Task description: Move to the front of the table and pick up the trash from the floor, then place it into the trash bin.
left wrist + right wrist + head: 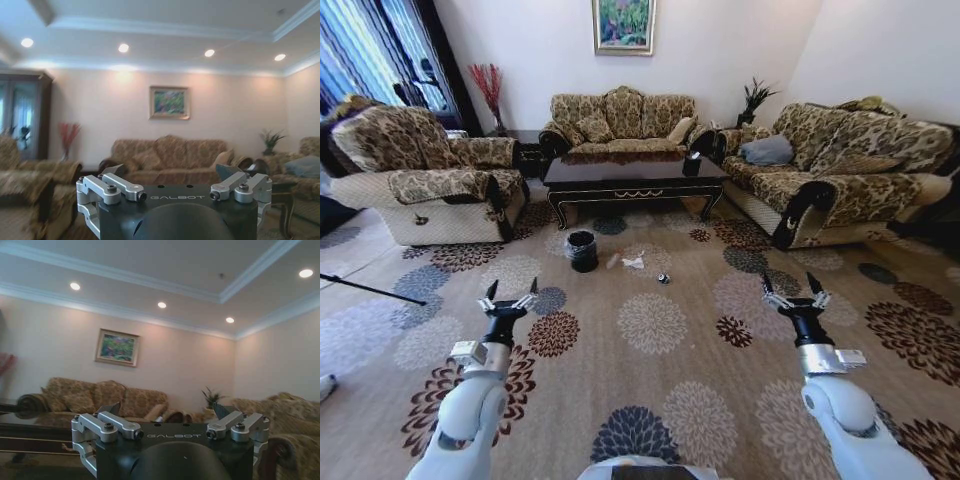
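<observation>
Above the floor [650,400], left hand [510,293] and right hand [795,290] spread wide, apparently empty.

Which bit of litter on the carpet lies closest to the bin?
The clear bottle, just right of the bin; the white paper and small dark round item lie farther right.

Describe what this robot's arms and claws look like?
Both arms have smooth white rounded shells, narrowing to a black wrist with a small silver-grey box on its side. The left end effector and right end effector match: a black block marked GALBOT in pale letters, silver metal linkages with bolts, and two dark pointed fingers. No loose cables show.
</observation>
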Controlling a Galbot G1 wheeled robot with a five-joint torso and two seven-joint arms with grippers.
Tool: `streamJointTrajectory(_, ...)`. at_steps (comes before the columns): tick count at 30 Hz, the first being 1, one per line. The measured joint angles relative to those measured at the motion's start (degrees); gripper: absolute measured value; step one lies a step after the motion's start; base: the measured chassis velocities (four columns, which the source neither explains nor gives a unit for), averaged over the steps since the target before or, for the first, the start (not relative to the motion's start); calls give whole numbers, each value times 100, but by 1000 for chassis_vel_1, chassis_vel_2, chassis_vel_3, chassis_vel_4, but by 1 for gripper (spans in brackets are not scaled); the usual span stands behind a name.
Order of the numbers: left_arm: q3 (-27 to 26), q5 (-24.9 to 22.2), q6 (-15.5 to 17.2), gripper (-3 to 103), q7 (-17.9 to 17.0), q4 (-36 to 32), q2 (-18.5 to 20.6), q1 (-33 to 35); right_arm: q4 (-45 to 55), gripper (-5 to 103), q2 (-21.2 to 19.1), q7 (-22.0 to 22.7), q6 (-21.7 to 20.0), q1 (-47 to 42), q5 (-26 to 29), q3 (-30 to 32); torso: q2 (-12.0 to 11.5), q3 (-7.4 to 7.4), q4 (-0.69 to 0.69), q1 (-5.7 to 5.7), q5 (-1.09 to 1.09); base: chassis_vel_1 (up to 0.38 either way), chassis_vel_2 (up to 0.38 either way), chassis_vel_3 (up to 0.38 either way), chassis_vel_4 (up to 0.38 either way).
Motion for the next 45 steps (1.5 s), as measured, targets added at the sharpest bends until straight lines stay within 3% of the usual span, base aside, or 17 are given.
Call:
streamJointTrajectory(3, -44, -42, -201, 100, 141, 86, 113, -97, 17, 100, 43, 340, -150, 5, 11, 16, -91, -52, 0, -34, -1, 0, 0, 0, 0)
streamJointTrajectory(9, -202, -265, -204, 100, 104, -34, 169, -131, 114, 100, -24, 298, -3, 31, 19, 180, -208, -117, 1, -89, -1, 0, 0, 0, 0)
streamJointTrajectory(14, -242, -250, -169, 100, 56, -114, 162, -97, 173, 100, -36, 290, 181, 63, -518, 280, -334, -189, 1, -141, -1, 0, 0, 0, 0)
streamJointTrajectory(15, -230, -224, -161, 100, 48, -118, 142, -82, 171, 100, -31, 134, 290, 52, -525, 276, -362, -205, 1, -154, -1, 0, 0, 0, 0)
streamJointTrajectory(17, -199, -163, -151, 100, 28, -130, 96, -46, 175, 100, -49, -724, 632, -50, -91, 216, -433, -246, 2, -184, -1, 0, 0, 0, 0)
streamJointTrajectory(18, -199, -163, -151, 100, 28, -130, 96, -46, 175, 100, -49, -724, 632, -50, -91, 216, -433, -246, 2, -184, -1, 0, 0, 0, 0)
streamJointTrajectory(20, -173, -136, -147, 100, 21, -155, 77, -27, 249, 100, -82, -1602, 790, -131, 280, 164, -509, -289, 1, -219, -1, 0, 0, 0, 0)
streamJointTrajectory(23, -172, -112, -131, 100, 10, -176, 80, -17, 357, 100, -105, -1874, 634, -169, 433, 106, -593, -338, 2, -252, -1, 0, 0, 0, 0)
streamJointTrajectory(25, -174, -110, -128, 100, 7, -179, 82, -15, 383, 100, -107, -1848, 549, -181, 455, 94, -607, -346, 2, -258, -1, 0, 0, 0, 0)
streamJointTrajectory(26, -186, -94, -121, 100, 0, -190, 88, -3, 463, 100, -118, -1664, 215, -232, 512, 70, -654, -376, 2, -276, -1, 0, 0, 0, 0)
streamJointTrajectory(30, -193, -44, -118, 100, -6, -208, 82, 19, 541, 100, -148, -1429, -151, -324, 559, 48, -748, -434, 1, -312, -1, 0, 0, 0, 0)
streamJointTrajectory(39, -189, 39, -103, 100, -20, -219, 24, 58, 718, 100, -152, -906, -602, -431, 232, 17, -982, -573, 1, -407, -1, 0, 0, 0, 0)
streamJointTrajectory(45, -187, 52, -101, 100, -29, -231, 8, 73, 719, 100, -197, -959, -584, -502, 174, 7, -1086, -637, 1, -447, -1, 0, 0, 0, 0)
